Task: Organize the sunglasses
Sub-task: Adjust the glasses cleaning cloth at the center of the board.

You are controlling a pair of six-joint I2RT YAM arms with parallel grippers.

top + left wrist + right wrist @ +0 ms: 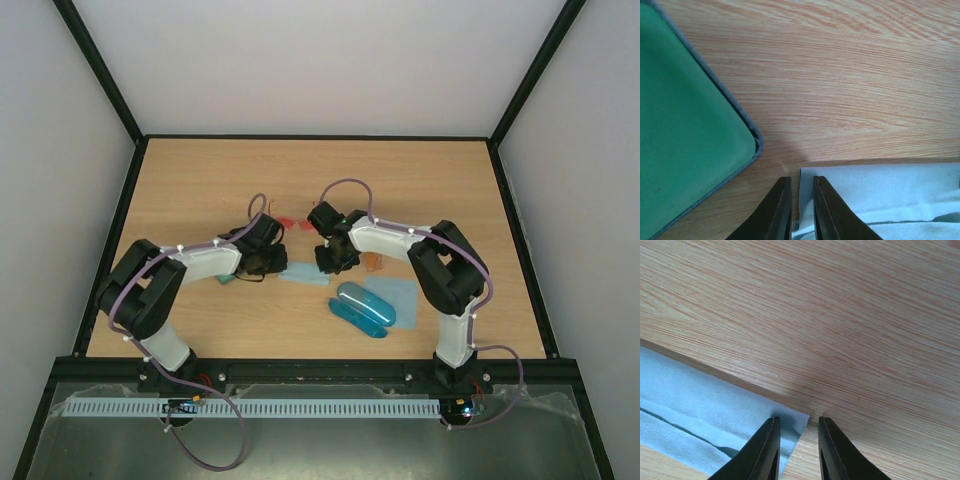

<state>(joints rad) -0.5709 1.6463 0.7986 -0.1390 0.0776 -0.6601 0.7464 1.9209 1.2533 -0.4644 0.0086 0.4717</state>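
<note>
The red-pink sunglasses [289,220] lie on the table just beyond both grippers. The orange sunglasses [376,263] lie beside the right arm's wrist. Neither pair shows in the wrist views. My left gripper [268,262] [801,179] is low over the left end of a pale blue cloth [303,275] [890,192]. Its jaws are nearly together, with the cloth's raised edge in the narrow gap. My right gripper [333,262] [798,419] is slightly open, astride the cloth's [695,405] right corner, which lies flat on the wood.
A green case [685,135] [225,278] lies left of the left gripper, partly under that arm. A blue case [362,305] lies open near the right arm on a second pale blue cloth [400,292]. Black frame rails edge the table.
</note>
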